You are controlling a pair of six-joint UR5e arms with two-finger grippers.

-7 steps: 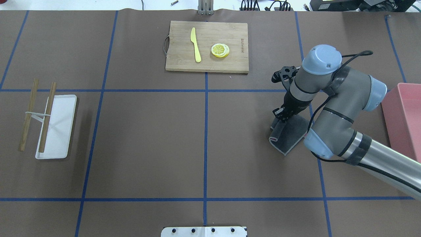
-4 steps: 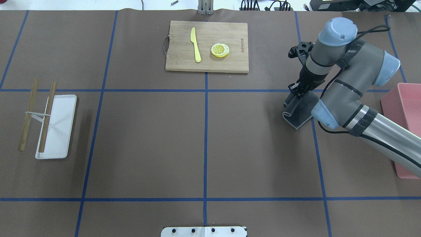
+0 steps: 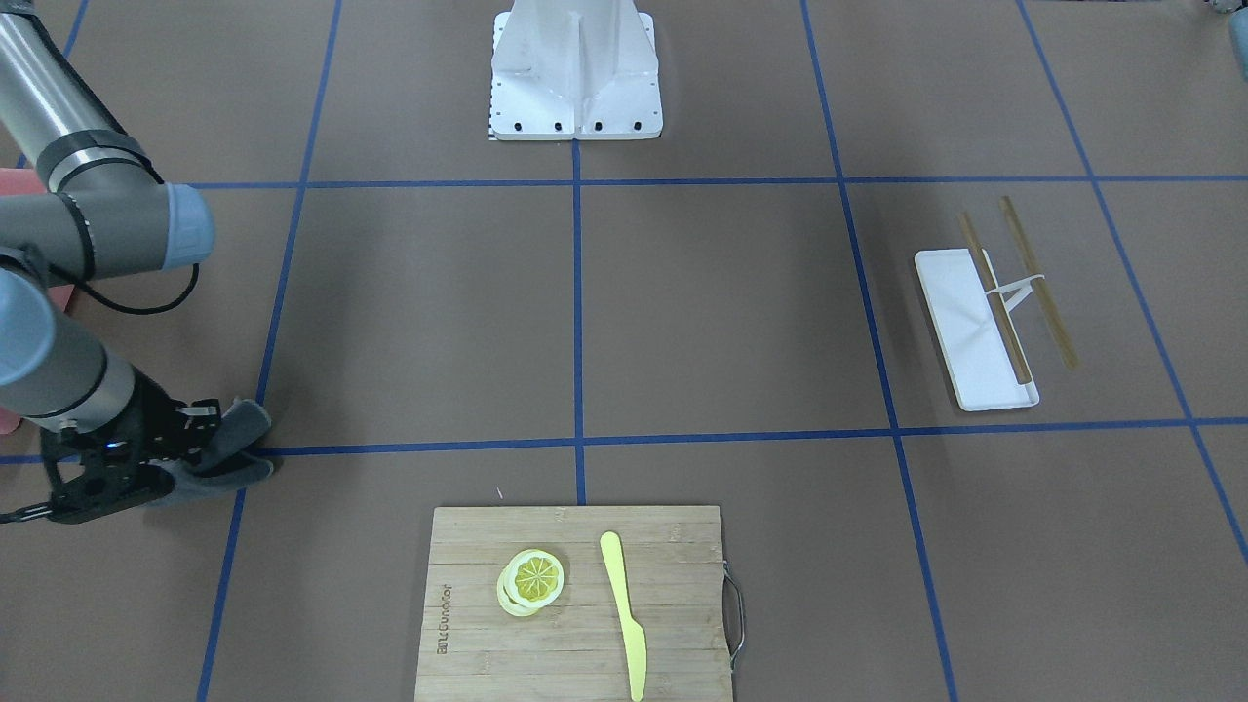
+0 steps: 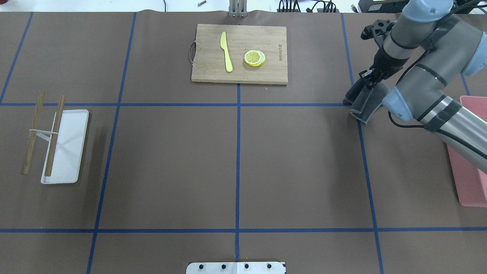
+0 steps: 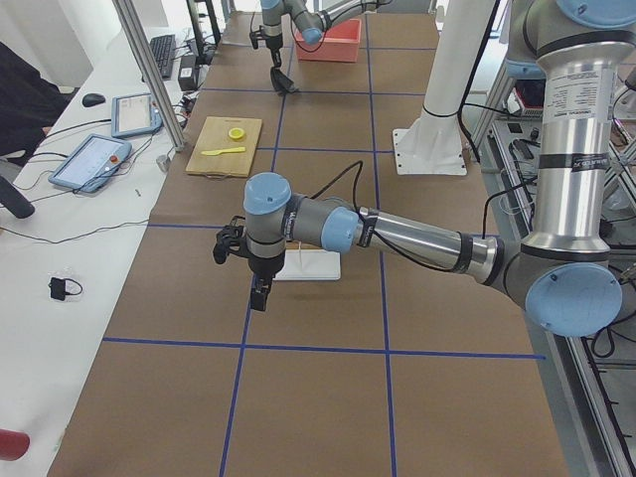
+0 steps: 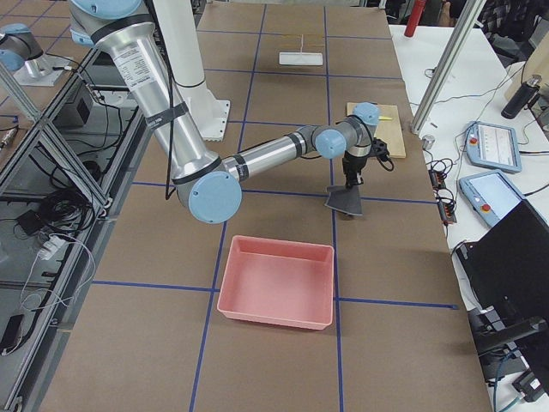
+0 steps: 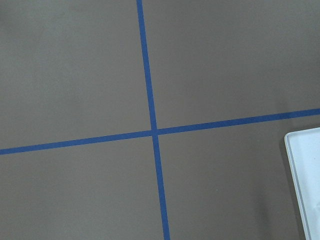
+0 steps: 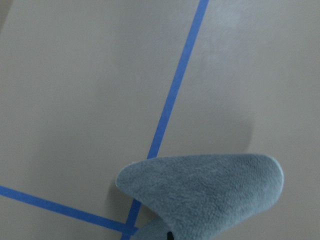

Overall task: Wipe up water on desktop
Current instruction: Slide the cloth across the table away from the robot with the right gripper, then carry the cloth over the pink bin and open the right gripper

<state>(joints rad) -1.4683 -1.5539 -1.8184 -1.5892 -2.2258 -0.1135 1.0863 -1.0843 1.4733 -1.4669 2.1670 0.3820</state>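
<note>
The right end effector [image 4: 367, 78] is clamped on the upper fold of a grey cloth [image 4: 364, 105]. The cloth hangs below it and touches the brown table [image 4: 296, 163] at a crossing of blue tape lines. A pink bin [image 4: 470, 179] lies behind it, nearer the robot's base. The left end effector [image 5: 258, 295] hovers over the table just beside a white tray [image 5: 310, 266]; I cannot tell whether its fingers are apart or together.

A white bench [image 5: 89, 214] is running along the far edge of the table [image 5: 318, 397], carrying two teach pendants [image 5: 91, 162]; an aluminium post [image 5: 149, 75] is standing at that edge.
</note>
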